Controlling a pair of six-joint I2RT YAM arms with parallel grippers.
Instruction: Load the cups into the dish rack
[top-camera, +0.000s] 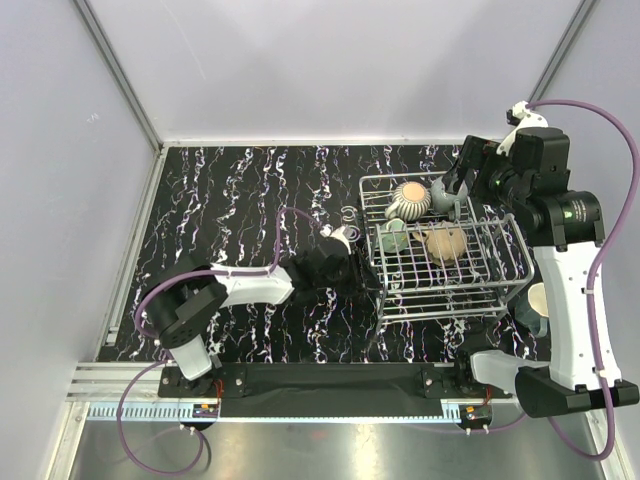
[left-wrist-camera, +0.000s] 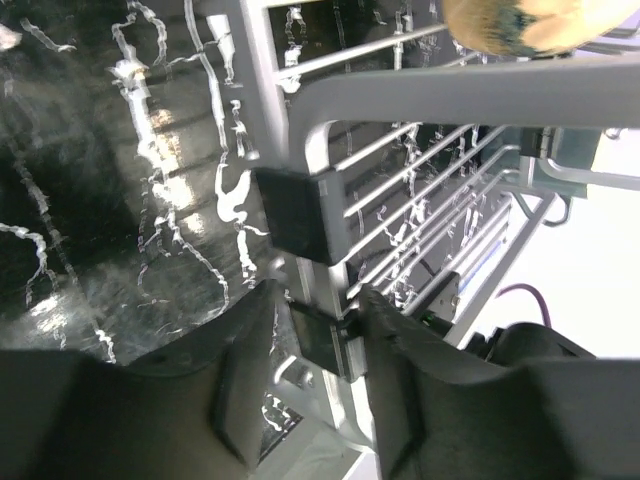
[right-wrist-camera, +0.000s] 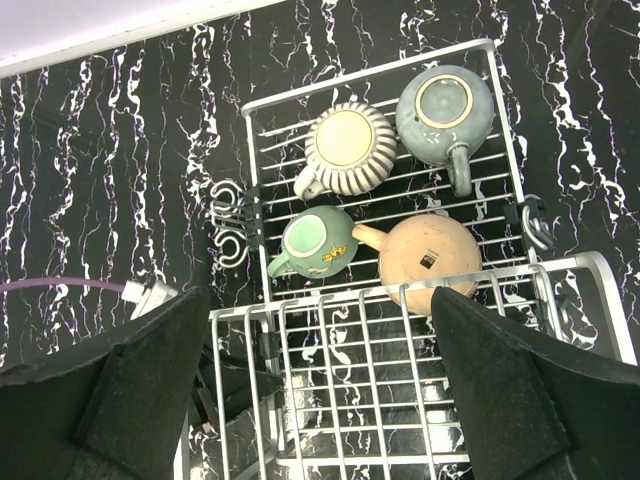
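Found nearest, toward the near right corner of the tabletop (top-camera: 250, 190), the dark teal cup (top-camera: 537, 303) standing outside the dish rack (top-camera: 440, 290), just beside its right side and partly hidden by the right arm (top-camera: 572, 290); judged the one piece not yet loaded. Saw the left gripper (left-wrist-camera: 318, 297) at the rack's left side, fingers (left-wrist-camera: 240, 400) closed in on either side of a frame upright and apparently clamped there, probably to keep the light wire rack from sliding during loading. Counted four cups inside, seemingly all mouth-down, likely for draining. Placed the teal-green cup (right-wrist-camera: 315, 243) and the tan cup (right-wrist-camera: 432, 252) in the nearer row, side by side. Placed the striped cream cup (right-wrist-camera: 350, 148) and the grey-green cup (right-wrist-camera: 445, 112) in the row toward the far edge. Noted the right gripper (right-wrist-camera: 320, 300) above the rack's far right part, jaws spread wide with nothing between them, looking down on the load at a slant. Judged it free to fetch the cup outside.
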